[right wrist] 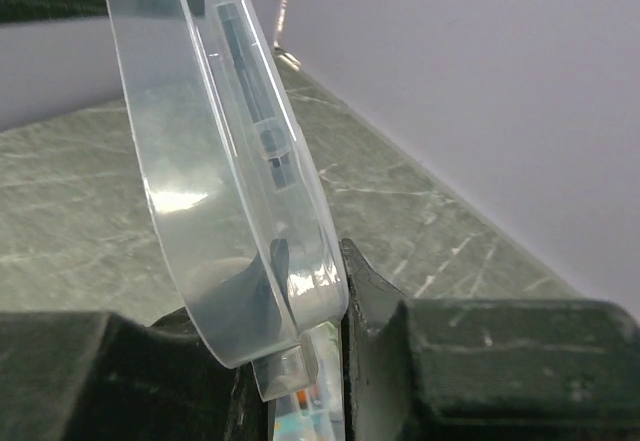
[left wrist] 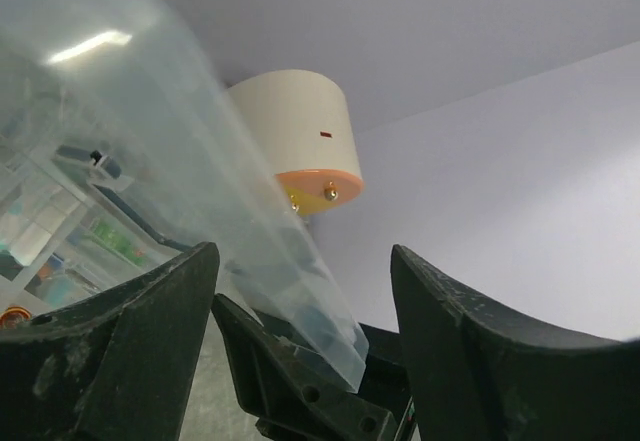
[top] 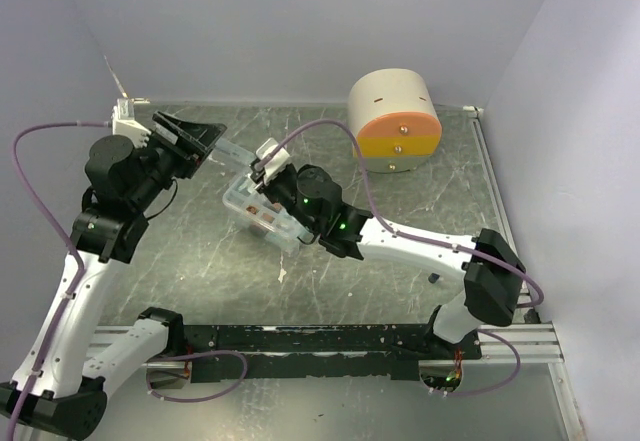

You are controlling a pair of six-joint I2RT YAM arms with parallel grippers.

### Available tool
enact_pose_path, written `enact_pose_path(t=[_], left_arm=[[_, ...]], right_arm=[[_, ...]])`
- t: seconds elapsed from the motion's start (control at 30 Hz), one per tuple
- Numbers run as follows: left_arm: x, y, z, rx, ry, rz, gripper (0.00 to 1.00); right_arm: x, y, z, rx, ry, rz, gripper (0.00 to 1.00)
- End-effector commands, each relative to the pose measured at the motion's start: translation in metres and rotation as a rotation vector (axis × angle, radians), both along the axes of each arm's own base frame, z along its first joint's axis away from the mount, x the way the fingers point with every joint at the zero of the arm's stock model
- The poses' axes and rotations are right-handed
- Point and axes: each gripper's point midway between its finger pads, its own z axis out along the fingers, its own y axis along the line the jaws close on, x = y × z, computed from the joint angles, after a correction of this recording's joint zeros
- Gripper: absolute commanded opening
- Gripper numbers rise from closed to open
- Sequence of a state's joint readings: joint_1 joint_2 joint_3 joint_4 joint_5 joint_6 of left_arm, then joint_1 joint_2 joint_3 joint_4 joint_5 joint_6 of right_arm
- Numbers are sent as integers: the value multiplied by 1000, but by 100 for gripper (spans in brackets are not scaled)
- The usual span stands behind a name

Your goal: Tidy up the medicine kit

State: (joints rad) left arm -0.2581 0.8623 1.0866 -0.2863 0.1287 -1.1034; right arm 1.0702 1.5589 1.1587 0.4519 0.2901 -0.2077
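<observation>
2 arms meet over 1 medicine kit (top: 262, 213), a shallow clear plastic box lying at the middle of the bench (top: 420, 211). Its 1 hinged lid (top: 238, 153) is raised toward 11 o'clock. The right pincer (top: 265, 159) is clamped narrow on the lid's rounded rim. In the right wrist view both black fingers press the glossy plastic from either side. The left pincer (top: 205, 141) stands wide at 10 o'clock of the kit, and the lid's edge runs between its 2 fingers. Whether they touch it I cannot tell.

1 round drum (top: 394, 121) lies on its side at 2 o'clock, near the back wall and well apart from the kit. It has a cream shell, and its front is banded orange, yellow and grey with small brass knobs.

The bench is grey, veined like marble, with walls at 9, 12 and 3 o'clock. Bare surface shows from 3 to 6 o'clock of the kit, up to the black base rail (top: 330, 339). 2 purple cables (top: 30, 176) loop beside the arms.
</observation>
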Motion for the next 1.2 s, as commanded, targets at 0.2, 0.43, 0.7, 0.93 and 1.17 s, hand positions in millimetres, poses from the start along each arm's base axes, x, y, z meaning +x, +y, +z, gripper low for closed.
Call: enact_pose_path(t=[0.2, 0.43, 0.7, 0.93, 1.17], left_arm=[[3, 17, -3, 248, 21, 45, 86], [15, 13, -12, 135, 51, 69, 77], [26, 18, -14, 26, 55, 134, 62], [30, 17, -9, -23, 21, 142, 33], [30, 17, 5, -34, -47, 140, 30]], right_arm=[[7, -38, 38, -84, -204, -124, 15], [9, -41, 47, -112, -266, -144, 16], [3, -36, 42, -117, -267, -97, 24], [-5, -33, 26, -95, -173, -49, 43], [-28, -39, 9, -57, -53, 41, 65]])
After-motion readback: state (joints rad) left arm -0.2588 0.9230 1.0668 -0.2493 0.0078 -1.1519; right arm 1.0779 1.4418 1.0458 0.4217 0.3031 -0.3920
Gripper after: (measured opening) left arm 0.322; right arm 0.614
